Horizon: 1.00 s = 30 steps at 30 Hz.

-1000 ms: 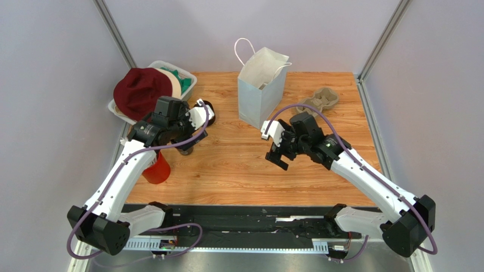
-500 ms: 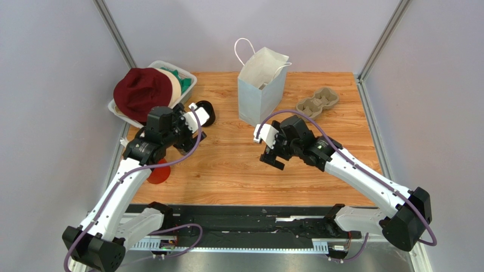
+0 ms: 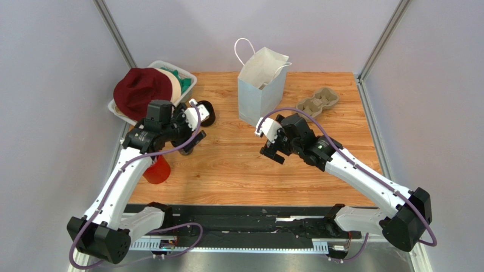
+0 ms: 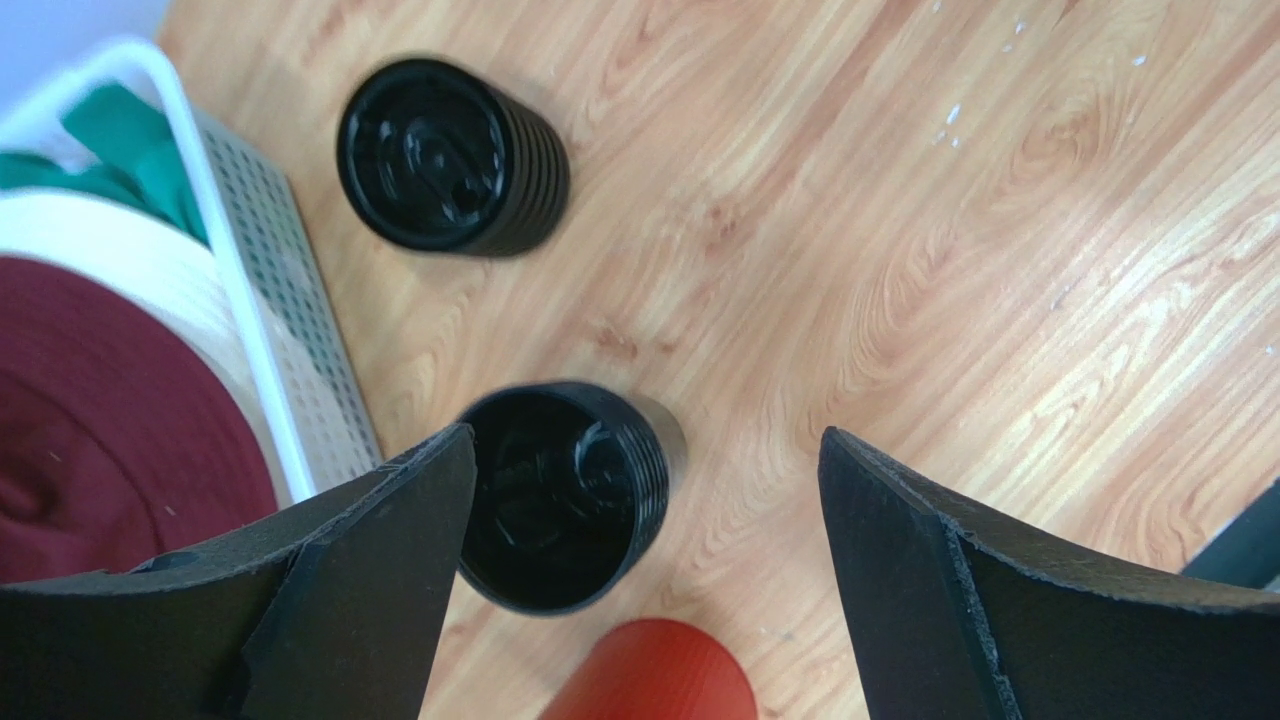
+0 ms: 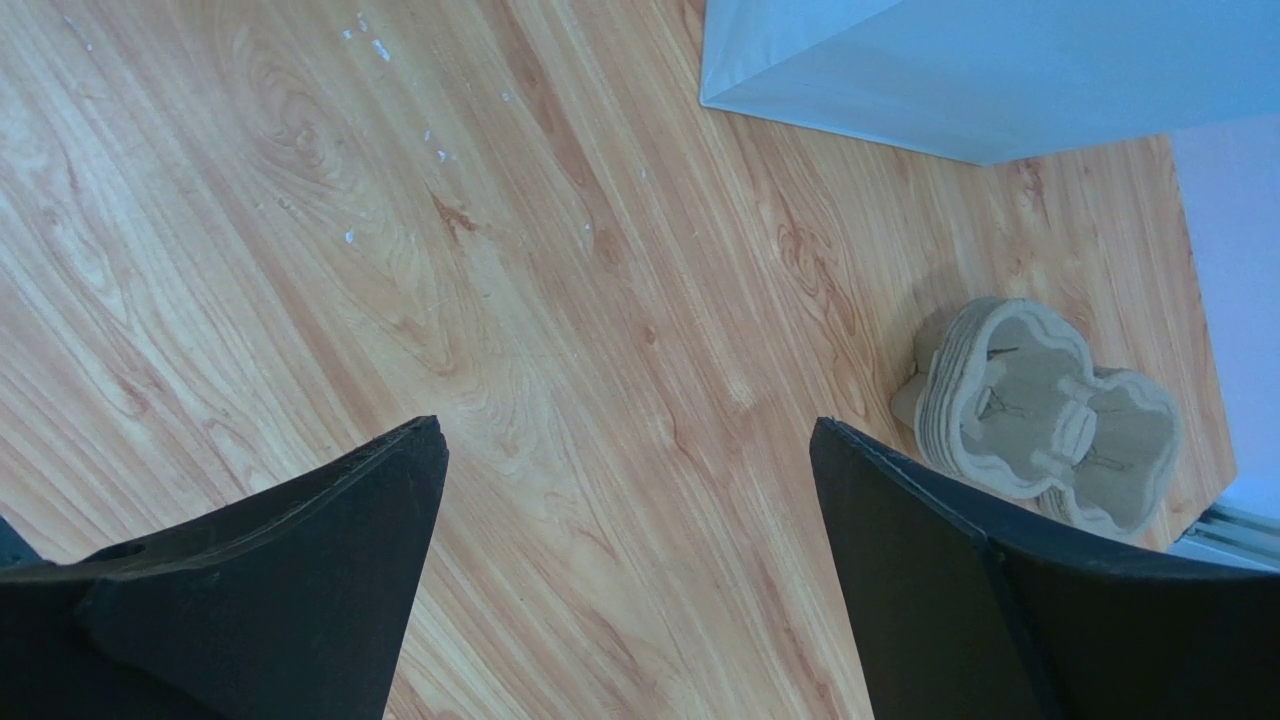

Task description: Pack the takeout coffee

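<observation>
**Left gripper over a black cup by the table's left edge**

The black takeout cup (image 4: 564, 495) stands on the table (image 3: 238, 175) near its left edge, just beside the white bin (image 4: 286, 300) and the red cup (image 3: 157, 170). A second black cup (image 4: 451, 158) sits further back. The left gripper (image 4: 643, 450) hangs over the nearer cup with its jaws wide apart and nothing in them. The right gripper (image 5: 624, 435), its jaws equally spread, hovers over bare wood near the pale-blue paper bag (image 3: 258, 96) and the pulp cup tray (image 5: 1044, 413)
</observation>
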Available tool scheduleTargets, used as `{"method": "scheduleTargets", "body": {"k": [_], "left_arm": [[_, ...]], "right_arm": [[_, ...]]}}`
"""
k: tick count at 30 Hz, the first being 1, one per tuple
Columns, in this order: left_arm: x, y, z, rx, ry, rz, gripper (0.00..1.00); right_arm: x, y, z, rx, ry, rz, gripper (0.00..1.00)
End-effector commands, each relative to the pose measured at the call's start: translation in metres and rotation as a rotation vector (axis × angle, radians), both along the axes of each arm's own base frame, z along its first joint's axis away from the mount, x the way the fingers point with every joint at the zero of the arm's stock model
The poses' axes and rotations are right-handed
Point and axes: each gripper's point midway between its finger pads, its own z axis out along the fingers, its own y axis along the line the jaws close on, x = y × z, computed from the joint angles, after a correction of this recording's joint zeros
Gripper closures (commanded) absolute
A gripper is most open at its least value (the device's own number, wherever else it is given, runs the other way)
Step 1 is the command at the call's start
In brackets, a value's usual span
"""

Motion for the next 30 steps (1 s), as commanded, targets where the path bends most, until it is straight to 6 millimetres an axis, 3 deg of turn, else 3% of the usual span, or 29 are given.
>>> {"method": "scheduleTargets", "body": {"k": [1,5,10,23,30], "left_arm": [[-0.002,0.008,-0.004,-0.062,0.098,0.017,0.07],[0.001,0.019,-0.010,-0.107,0.160,0.050,0.07],[0.000,0.018,-0.014,-0.120,0.183,0.045,0.09],[0.017,0.024,-0.051,-0.096,0.310,0.109,0.27],[0.024,0.026,-0.056,-0.090,0.315,0.133,0.36]], "right_arm": [[0.016,0.000,0.031,0.081,-0.090,-0.068,0.01],[0.021,0.000,0.029,0.074,-0.088,-0.097,0.01],[0.022,-0.001,0.026,0.069,-0.083,-0.100,0.01],[0.021,0.000,0.025,0.069,-0.079,-0.095,0.01],[0.021,0.000,0.025,0.068,-0.077,-0.093,0.01]]}}
